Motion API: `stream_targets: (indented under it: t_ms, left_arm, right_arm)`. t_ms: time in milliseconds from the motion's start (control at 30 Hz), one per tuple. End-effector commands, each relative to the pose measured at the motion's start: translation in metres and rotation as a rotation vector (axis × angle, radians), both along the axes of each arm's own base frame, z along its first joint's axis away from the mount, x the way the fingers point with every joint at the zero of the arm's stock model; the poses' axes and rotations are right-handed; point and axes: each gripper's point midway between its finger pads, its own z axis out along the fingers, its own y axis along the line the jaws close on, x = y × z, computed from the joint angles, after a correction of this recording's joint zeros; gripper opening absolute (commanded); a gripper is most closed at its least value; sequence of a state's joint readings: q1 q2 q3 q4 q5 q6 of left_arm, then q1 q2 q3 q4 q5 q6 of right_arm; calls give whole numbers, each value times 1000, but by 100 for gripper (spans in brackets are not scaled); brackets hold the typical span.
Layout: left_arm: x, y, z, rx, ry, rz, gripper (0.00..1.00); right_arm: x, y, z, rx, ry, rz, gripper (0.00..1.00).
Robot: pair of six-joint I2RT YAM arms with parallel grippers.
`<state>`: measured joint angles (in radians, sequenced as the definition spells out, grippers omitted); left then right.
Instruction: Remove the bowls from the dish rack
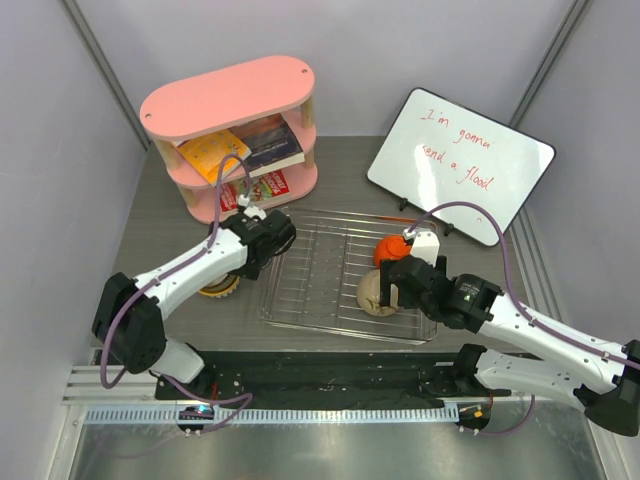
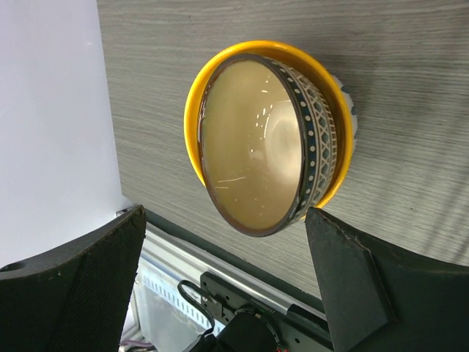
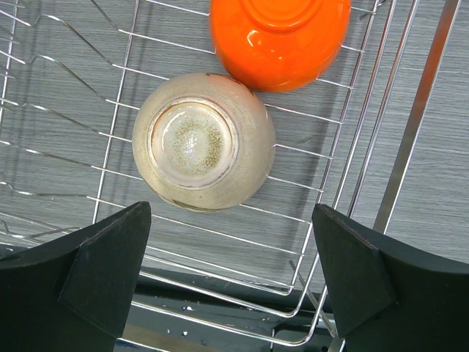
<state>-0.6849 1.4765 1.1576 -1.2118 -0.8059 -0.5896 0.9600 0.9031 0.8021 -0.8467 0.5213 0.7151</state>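
Cream bowl lies upside down in the dish rack, touching the orange bowl — right gripper wide open above it. Risk: a finger catches a wire or shoves the orange bowl. Left gripper, also wide, hovers over the yellow bowl on the counter. Whiteboard: "I'm gonna send a flood".
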Motion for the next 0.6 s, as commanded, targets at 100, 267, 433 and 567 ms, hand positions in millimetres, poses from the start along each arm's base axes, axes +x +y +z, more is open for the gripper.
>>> stream_targets:
  t_ms: [100, 267, 433, 567]
  left_arm:
    - [0, 9, -18, 10, 33, 45, 89]
    - [4, 17, -24, -26, 59, 106, 88]
    - [7, 14, -20, -41, 58, 97, 88]
    - [7, 6, -15, -97, 60, 73, 87]
  right_arm:
    - [3, 0, 2, 11, -12, -20, 97]
    - [3, 0, 1, 9, -9, -19, 97]
    - [3, 0, 0, 7, -7, -20, 97]
    - [3, 1, -1, 4, -6, -19, 97]
